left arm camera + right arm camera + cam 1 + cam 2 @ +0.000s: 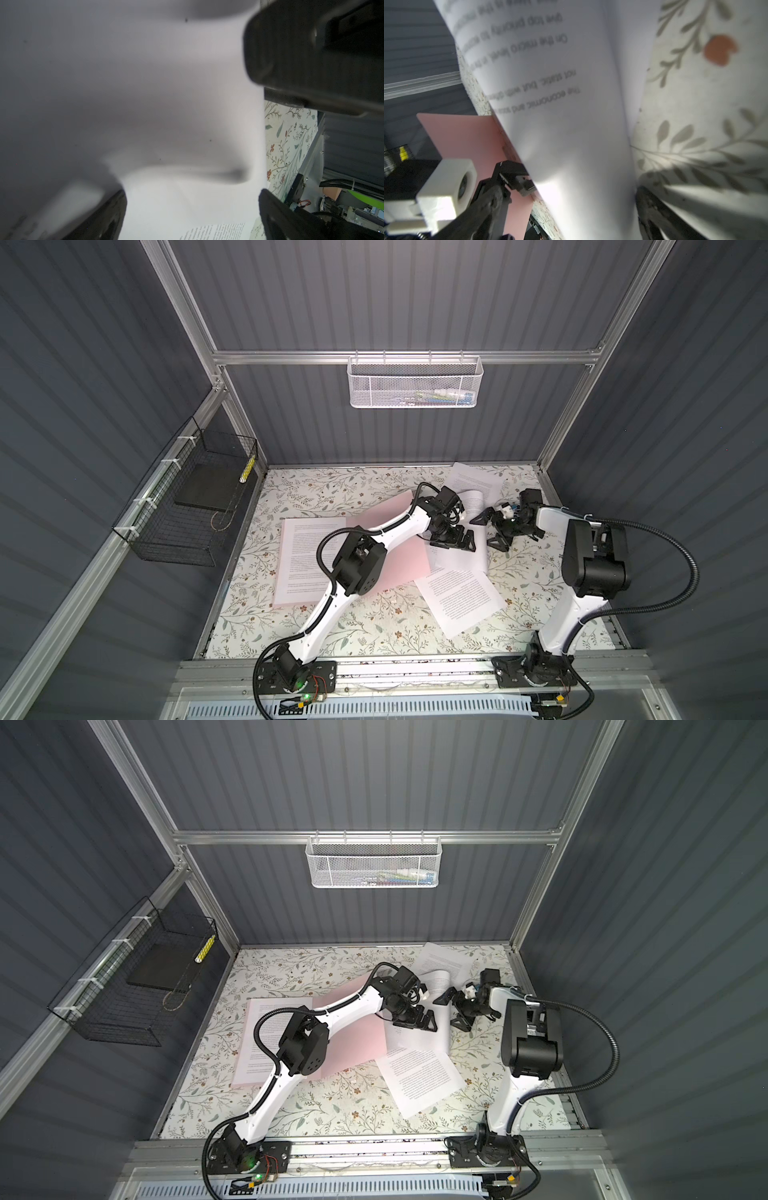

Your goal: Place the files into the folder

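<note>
On the flowery table (374, 630) one pink folder (401, 568) is lying open in the middle, and four files (457, 599) are showing: one file (309, 560) is resting inside it, three are waiting outside. The left gripper (455, 541) and right gripper (489, 531) are both gaping wide, holding nothing, by the curled file (473, 504)

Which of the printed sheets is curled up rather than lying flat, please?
The sheet beneath the left gripper, beside the pink folder; its far end curls upward while the others lie flat.
</note>
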Motion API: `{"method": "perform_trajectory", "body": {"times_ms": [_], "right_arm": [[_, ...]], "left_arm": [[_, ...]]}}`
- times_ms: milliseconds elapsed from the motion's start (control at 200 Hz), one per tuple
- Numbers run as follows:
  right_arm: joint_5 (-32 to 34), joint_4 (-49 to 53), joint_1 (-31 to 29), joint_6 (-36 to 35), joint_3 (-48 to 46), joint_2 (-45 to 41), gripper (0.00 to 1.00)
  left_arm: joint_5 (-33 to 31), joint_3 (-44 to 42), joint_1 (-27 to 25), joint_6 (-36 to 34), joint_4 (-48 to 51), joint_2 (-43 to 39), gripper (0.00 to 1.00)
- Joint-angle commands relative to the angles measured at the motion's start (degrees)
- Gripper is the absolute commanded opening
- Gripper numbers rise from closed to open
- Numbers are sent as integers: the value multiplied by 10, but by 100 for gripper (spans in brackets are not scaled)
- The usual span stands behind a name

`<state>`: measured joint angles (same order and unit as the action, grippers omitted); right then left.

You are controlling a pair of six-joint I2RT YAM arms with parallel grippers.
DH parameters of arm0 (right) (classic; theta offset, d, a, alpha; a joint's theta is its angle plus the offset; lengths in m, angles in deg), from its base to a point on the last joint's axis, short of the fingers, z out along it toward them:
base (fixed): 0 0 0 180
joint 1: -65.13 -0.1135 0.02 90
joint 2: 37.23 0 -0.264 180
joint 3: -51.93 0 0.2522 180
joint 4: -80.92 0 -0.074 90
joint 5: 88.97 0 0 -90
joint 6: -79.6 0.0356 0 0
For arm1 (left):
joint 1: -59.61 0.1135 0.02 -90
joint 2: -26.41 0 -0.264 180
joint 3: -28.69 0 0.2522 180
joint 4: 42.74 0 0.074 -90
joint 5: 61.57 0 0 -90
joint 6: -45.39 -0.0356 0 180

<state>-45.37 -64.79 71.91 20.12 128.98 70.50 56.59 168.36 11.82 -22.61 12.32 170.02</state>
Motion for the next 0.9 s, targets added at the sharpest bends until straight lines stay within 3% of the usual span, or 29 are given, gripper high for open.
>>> {"method": "perform_trajectory", "body": {"times_ms": [0, 150, 335, 565, 650, 705, 795, 890], "right_arm": [[-89, -149, 4, 73, -57, -33, 99], [-132, -287, 10, 145, -121, -59, 99], [-150, -409, 11, 202, -109, -28, 99], [-143, -390, 1, 189, -28, 37, 99], [-137, -336, -1, 174, -12, 54, 99], [-123, -304, 0, 151, -32, 30, 99], [-41, -184, 2, 60, -70, -48, 99], [-10, -130, 5, 30, -101, -90, 99]], "left_arm": [[-5, -16, 4, -11, 39, 40, 99], [-1, -25, 5, -9, 33, 36, 99], [2, -31, 4, -15, 34, 32, 99], [8, -42, 5, -18, 29, 24, 99], [7, -45, 6, -18, 29, 23, 99], [6, -45, 7, -18, 31, 22, 99], [7, -51, 7, -19, 24, 18, 99], [14, -56, 9, -18, 21, 21, 99]]}}
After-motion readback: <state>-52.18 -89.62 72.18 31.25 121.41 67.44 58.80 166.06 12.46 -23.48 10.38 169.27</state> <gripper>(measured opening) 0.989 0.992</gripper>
